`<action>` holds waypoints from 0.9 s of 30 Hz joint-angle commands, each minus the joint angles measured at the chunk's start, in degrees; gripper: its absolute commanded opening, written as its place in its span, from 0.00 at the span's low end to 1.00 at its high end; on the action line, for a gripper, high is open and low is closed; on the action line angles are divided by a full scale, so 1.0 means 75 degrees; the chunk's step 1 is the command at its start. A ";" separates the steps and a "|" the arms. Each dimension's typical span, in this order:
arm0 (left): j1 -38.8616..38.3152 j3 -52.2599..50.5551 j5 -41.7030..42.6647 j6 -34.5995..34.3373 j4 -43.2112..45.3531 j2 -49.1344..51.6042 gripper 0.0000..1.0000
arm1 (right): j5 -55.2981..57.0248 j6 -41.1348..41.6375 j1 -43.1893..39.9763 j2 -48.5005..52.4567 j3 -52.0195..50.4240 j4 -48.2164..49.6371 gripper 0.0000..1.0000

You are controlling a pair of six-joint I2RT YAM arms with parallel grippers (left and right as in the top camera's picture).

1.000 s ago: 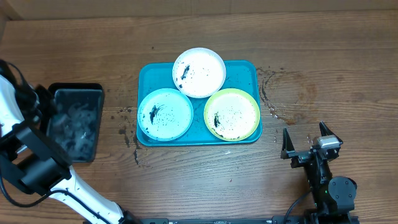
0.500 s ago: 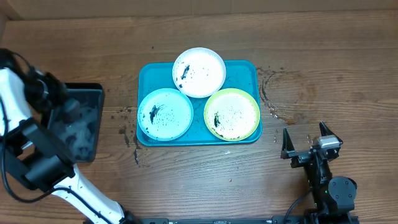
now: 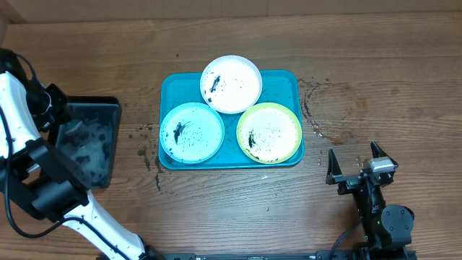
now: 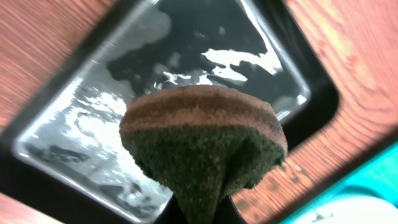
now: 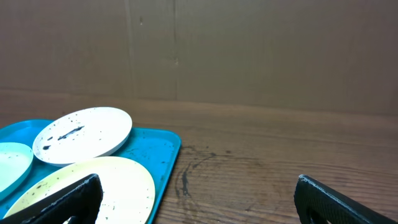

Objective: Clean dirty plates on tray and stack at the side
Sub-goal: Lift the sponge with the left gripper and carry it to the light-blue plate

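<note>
Three plates (image 3: 231,84) unmoved; sponge (image 4: 202,134) shifted over black tray (image 3: 94,100)

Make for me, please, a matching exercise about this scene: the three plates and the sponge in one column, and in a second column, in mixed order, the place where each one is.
Things
1. white plate
2. light-blue plate
3. yellow-green plate
4. sponge

Places
A. near right part of the turquoise tray
B. gripped in the left jaws, above the black tray
C. middle of the turquoise tray's far edge, reaching over the rim
D. near left part of the turquoise tray

Pairs: 1-C, 2-D, 3-A, 4-B
</note>
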 commanded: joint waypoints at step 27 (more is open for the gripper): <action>-0.0152 -0.0490 -0.0842 -0.0326 -0.0530 -0.0114 0.04 | -0.0061 -0.0026 -0.0012 -0.0026 -0.0079 0.0050 1.00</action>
